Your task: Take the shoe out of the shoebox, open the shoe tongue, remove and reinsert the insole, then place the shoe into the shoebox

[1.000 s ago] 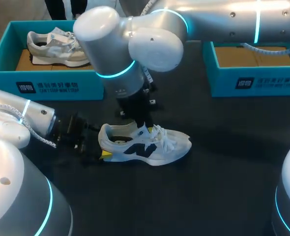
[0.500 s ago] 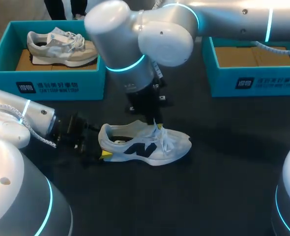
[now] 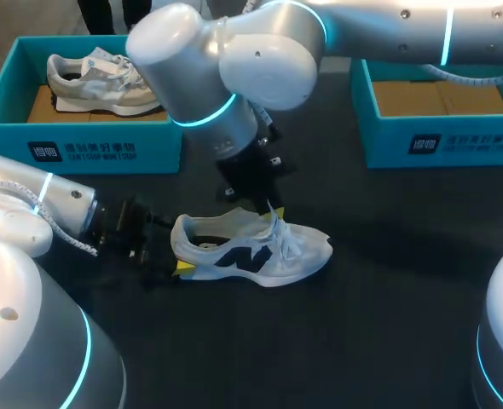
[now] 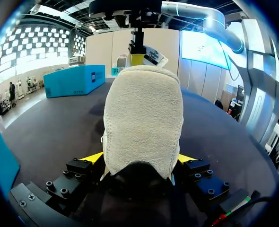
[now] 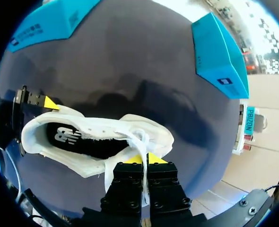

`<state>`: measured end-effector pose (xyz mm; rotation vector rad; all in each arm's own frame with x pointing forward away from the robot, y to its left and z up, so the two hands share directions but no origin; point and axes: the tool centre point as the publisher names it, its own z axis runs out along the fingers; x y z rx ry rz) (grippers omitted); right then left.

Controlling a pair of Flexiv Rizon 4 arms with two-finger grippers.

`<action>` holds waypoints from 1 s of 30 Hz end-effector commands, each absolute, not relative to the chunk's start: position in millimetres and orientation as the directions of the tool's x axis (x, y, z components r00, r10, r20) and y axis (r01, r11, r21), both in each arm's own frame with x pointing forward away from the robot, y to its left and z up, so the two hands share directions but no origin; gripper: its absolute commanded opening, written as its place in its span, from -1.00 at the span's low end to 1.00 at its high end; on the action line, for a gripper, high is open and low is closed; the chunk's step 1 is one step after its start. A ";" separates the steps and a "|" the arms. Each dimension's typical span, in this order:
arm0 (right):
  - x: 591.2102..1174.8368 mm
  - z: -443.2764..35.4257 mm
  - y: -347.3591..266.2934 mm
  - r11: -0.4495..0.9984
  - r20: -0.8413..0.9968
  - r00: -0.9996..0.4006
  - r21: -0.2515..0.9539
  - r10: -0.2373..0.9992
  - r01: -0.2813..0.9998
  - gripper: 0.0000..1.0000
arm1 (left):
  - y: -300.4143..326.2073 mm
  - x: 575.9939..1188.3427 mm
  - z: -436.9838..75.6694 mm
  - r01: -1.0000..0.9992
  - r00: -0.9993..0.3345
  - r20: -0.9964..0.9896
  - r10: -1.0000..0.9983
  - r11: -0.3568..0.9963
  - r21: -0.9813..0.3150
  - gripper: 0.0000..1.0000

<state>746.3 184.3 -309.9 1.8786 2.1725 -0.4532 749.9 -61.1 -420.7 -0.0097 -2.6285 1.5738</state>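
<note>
Right gripper (image 5: 144, 160) pinches the shoelace, its tips barely showing; left gripper (image 4: 140, 159) clamps the heel (image 4: 143, 113), fingers mostly hidden.

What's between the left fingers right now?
The shoe, heel end; both left fingers touch its sides. The left wrist view shows it.

Heel-on, the shoe (image 4: 143, 118) hides its own toe and most of both fingertips of the left gripper (image 4: 139, 158).
</note>
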 end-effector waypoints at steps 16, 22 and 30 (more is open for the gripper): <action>746.3 -315.8 150.8 0.292 -0.445 -0.304 -0.098 0.842 0.952 -1.00 | -62.3 751.3 -422.2 -0.034 -0.997 0.064 0.046 0.476 -0.879 -1.00; 747.8 -330.6 146.2 0.295 -0.487 -0.308 -0.106 0.817 0.950 -1.00 | -62.3 751.3 -422.2 -0.034 -0.997 0.064 0.046 0.476 -0.879 -1.00; 750.0 -346.2 139.8 0.288 -0.489 -0.297 -0.096 0.820 0.953 -0.93 | -62.3 751.3 -422.2 -0.034 -0.997 0.064 0.046 0.476 -0.879 -1.00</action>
